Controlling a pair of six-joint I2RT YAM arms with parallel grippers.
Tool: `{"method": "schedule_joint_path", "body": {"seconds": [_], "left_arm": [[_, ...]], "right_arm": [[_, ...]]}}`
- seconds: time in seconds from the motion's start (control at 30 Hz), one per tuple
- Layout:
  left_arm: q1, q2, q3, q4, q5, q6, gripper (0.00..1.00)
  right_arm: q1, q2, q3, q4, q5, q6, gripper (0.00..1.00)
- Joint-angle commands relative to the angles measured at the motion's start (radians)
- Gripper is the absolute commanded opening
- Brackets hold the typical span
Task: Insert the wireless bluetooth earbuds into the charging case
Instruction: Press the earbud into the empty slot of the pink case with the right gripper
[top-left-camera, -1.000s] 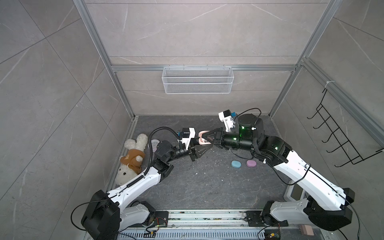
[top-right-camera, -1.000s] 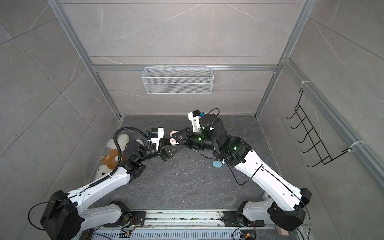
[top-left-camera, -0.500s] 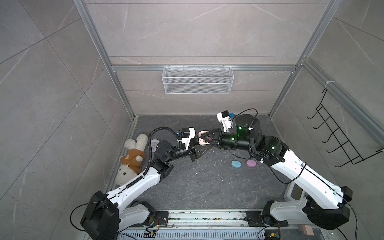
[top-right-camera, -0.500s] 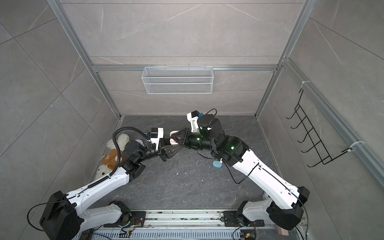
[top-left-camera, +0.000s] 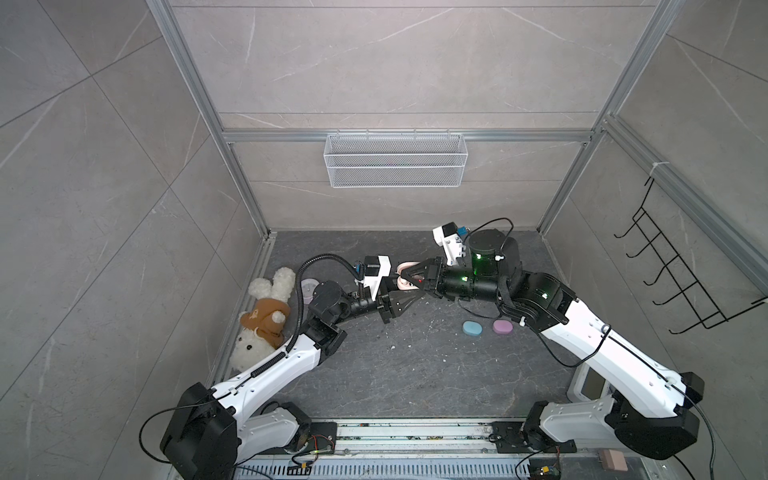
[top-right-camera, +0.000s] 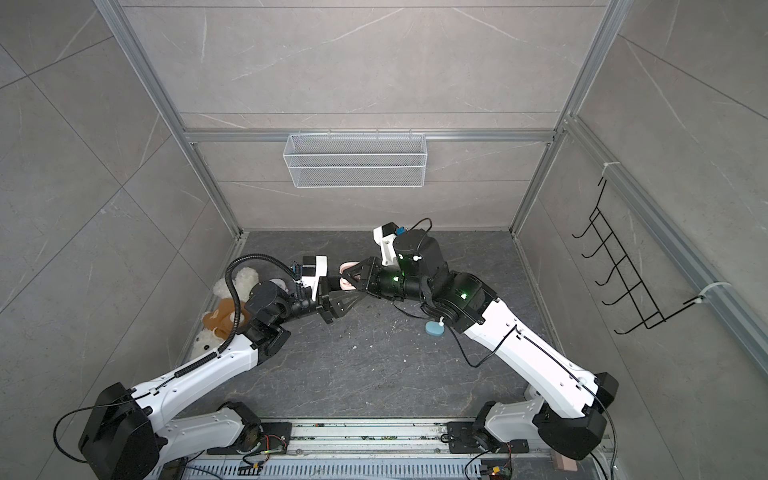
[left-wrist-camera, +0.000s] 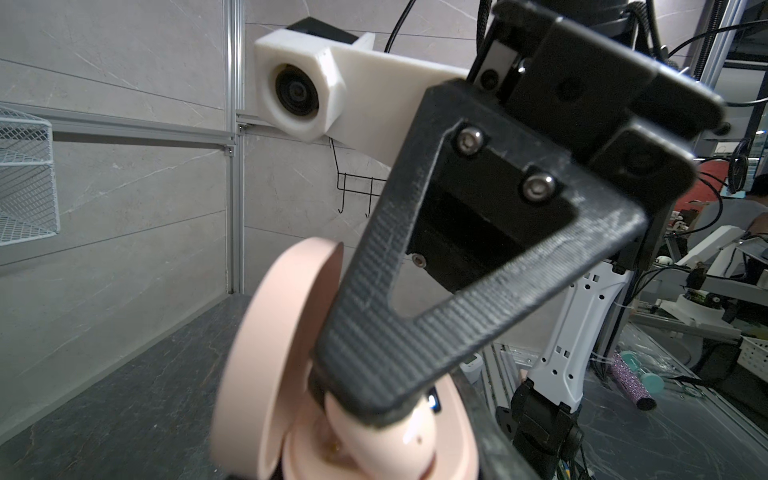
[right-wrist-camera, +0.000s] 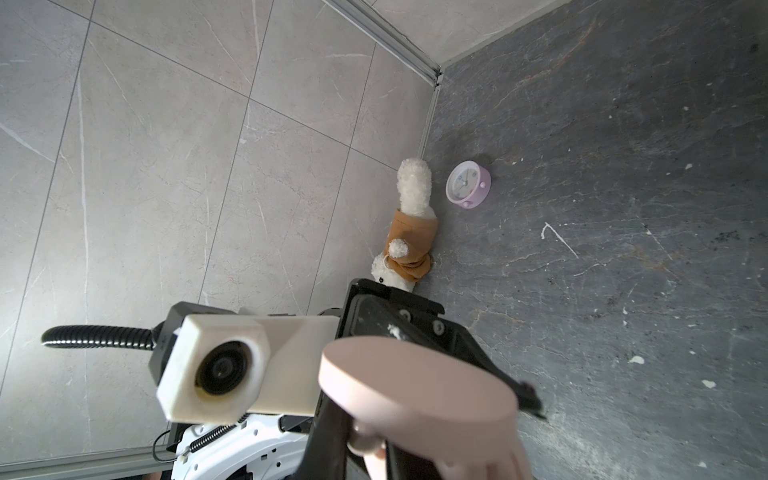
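Gripping open pink charging case (left-wrist-camera: 266, 353): left tool (top-left-camera: 398, 291) | pinching peach earbud (left-wrist-camera: 399, 432) against case base: right tool (top-left-camera: 411, 279)

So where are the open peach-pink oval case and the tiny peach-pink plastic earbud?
Open peach-pink oval case (left-wrist-camera: 266, 332): left wrist view, on its raised lid.
Tiny peach-pink plastic earbud (left-wrist-camera: 403, 440): left wrist view, on its rounded body.

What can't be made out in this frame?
Sockets of the pink case: left wrist view, blurred, cut by the bottom edge, covered by the right gripper.
The earbud: right wrist view, blurred between the fingertips; too small in both top views.
The clock: top views, partly behind the left arm.
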Motion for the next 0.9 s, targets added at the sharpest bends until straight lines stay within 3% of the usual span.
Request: {"method": "schedule_joint_path", "body": {"seconds": [0.0,0.87], "left_arm": [[-0.003,-0.035,0.036,0.037,0.012,0.031,0.19],[-0.003,-0.047,0.036,0.029,0.004,0.037,0.19]], "right_arm": [[0.011,-0.013,0.006,-0.028,0.012,-0.002,0.17],[0.016,-0.013,0.038,-0.093,0.046,-0.016,0.29]]}}
